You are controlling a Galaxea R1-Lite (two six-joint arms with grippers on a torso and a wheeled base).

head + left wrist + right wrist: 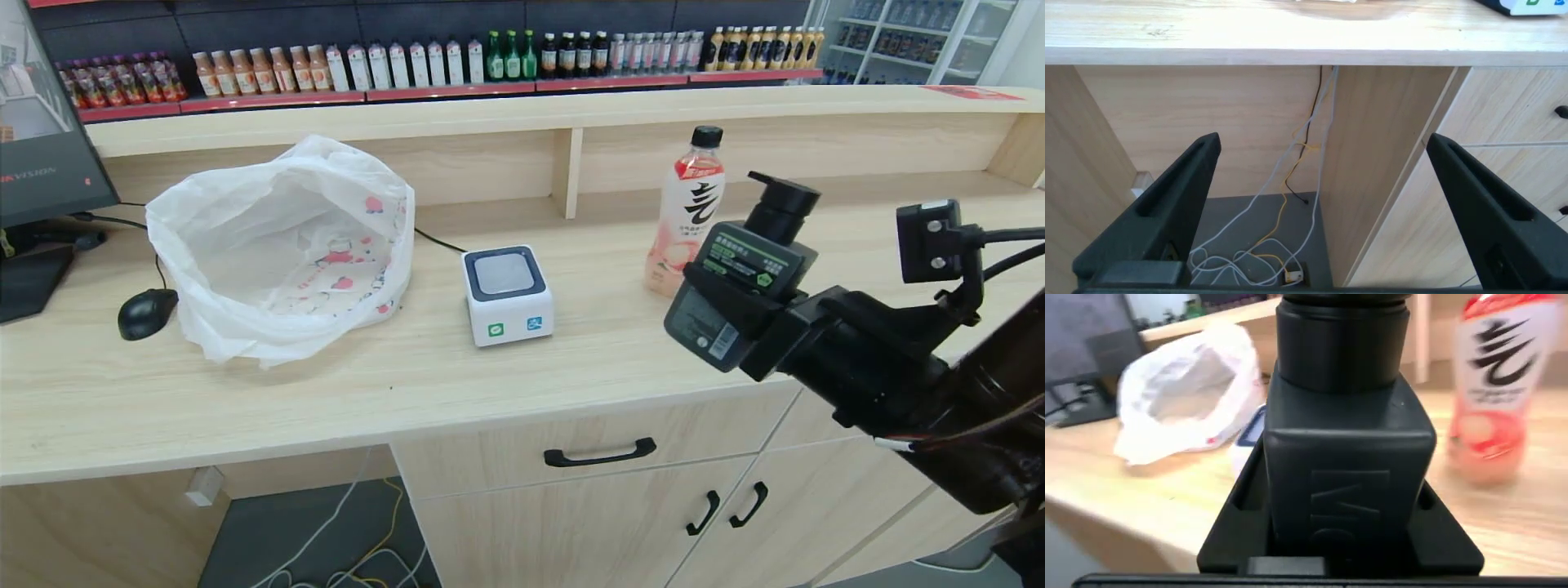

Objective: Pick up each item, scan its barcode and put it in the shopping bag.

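Right end effector [729,309] is clamped on the pump bottle [747,265], held tilted over the desk [408,384] near its front right edge, just beside the standing peach drink bottle [686,216]. There is bare desk between it and the scanner [506,294]. The shopping bag [204,214] sits left of the scanner, mouth open. The pump bottle is dark and square-bodied with a black pump, a green label and a barcode low on one face. Left end effector [1323,151] is in front of the desk edge, fingers wide apart, facing cables [1282,212].
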